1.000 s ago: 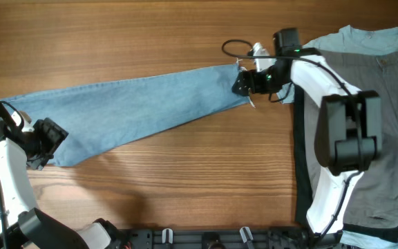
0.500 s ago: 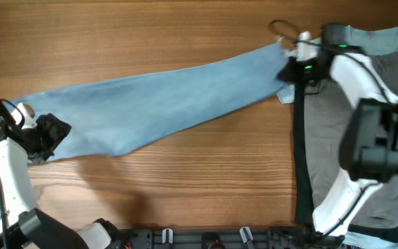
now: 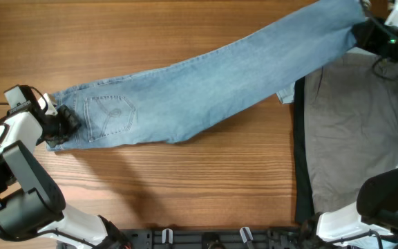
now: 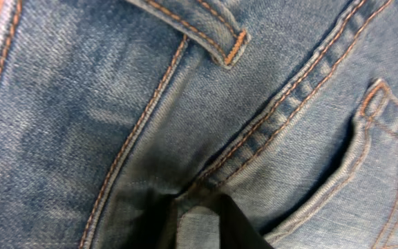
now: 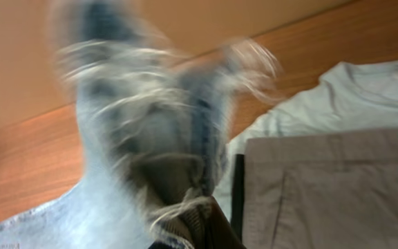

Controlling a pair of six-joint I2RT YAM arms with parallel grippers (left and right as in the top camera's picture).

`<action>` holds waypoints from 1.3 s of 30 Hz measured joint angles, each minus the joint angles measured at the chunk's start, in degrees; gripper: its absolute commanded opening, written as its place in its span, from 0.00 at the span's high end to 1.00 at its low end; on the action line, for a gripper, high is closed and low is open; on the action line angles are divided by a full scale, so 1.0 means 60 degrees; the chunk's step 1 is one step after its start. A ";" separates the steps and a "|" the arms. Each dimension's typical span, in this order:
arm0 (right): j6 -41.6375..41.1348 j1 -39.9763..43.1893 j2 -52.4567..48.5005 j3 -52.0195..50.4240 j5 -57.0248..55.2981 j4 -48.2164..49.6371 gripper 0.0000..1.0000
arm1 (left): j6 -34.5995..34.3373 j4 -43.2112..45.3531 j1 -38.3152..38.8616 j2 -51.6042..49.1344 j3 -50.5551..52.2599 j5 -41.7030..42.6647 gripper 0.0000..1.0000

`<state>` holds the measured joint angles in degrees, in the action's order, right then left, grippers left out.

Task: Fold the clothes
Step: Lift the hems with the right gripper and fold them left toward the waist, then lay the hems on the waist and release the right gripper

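Note:
The light-blue jeans (image 3: 206, 83) lie stretched across the table, from the waist at the left to the leg end at the far right corner. My left gripper (image 3: 64, 124) sits at the waist beside a stitched back pocket (image 3: 109, 114). In the left wrist view the left gripper (image 4: 199, 211) is slightly open at a fold of denim (image 4: 81, 104). My right gripper (image 3: 365, 29) holds the leg end, raised over the stack. In the right wrist view, which is blurred, the right gripper (image 5: 188, 207) is shut on the frayed hem (image 5: 150, 117).
Grey trousers (image 3: 351, 138) lie flat at the right on a pale-blue T-shirt (image 5: 351, 90), with a dark strip (image 3: 299, 173) along their left edge. Bare wooden table (image 3: 185, 187) runs along the front. The arm bases stand at the near edge.
My right gripper shut on the hem and pulled it up and right to the far corner, dragging the jeans rightward. My left gripper moved onto the waistband and partly closed there.

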<state>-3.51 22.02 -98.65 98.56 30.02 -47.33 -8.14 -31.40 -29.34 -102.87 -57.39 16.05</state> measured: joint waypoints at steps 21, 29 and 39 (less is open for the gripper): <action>0.0015 -0.3031 0.0000 0.1526 -0.1053 0.0146 0.95 | 0.0025 -0.1628 -0.0029 0.3085 -0.0448 -0.1712 0.45; 0.1260 -0.1253 0.0000 0.1869 -0.1013 0.0670 0.94 | 0.0025 -0.1632 -0.0029 0.3071 -0.0448 -0.1683 0.41; 0.0237 -0.4408 0.0000 0.1869 -0.0506 0.0816 0.94 | 0.0022 -0.1949 -0.0029 0.3085 -0.0448 -0.0710 0.39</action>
<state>-2.09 -4.43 -98.65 109.78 26.98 -42.44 -8.01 -43.09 -29.52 -84.36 -60.07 11.79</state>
